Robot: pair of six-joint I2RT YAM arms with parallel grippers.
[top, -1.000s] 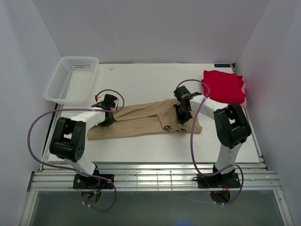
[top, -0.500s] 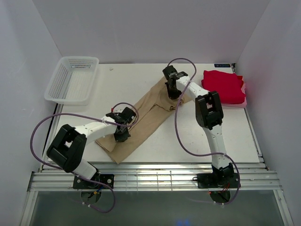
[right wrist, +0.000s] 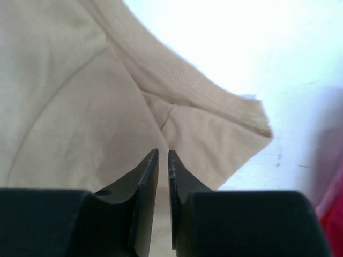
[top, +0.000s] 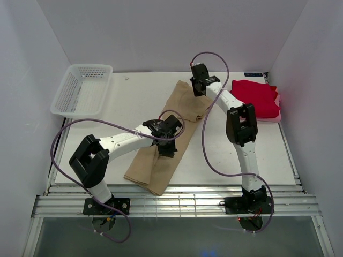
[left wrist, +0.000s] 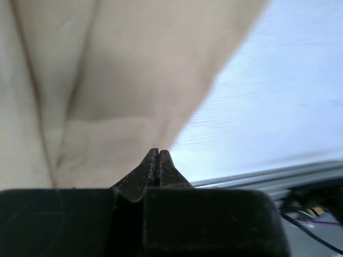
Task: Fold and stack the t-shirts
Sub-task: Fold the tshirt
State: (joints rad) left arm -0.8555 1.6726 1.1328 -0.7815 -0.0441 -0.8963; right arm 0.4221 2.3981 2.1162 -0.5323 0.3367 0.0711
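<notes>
**Top external check: tan shirt slanted between both claws**

Top external, you see the tan t-shirt [top: 185,107] lying on the table [top: 134,99] in a long slant. Its far end sits right of centre and its near end reaches toward the front edge. The left gripper [top: 167,146] is a little above the shirt about halfway along, close to the edge facing the right arm. The right gripper [top: 199,89] is at the shirt's far end. The red t-shirt [top: 256,96] lies folded at the table's right edge, near the right gripper and well apart from the left one.

Left wrist: the fingers are pressed tight together. Their tips are above the tan cloth where its edge gives way to bare table. You cannot tell whether any cloth is nipped between them.

Right wrist: the fingers stand a sliver apart, with nothing caught in the gap. The tips are over the tan cloth, and a stitched hem runs just beyond them. A bit of red shows at the lower right corner.
</notes>
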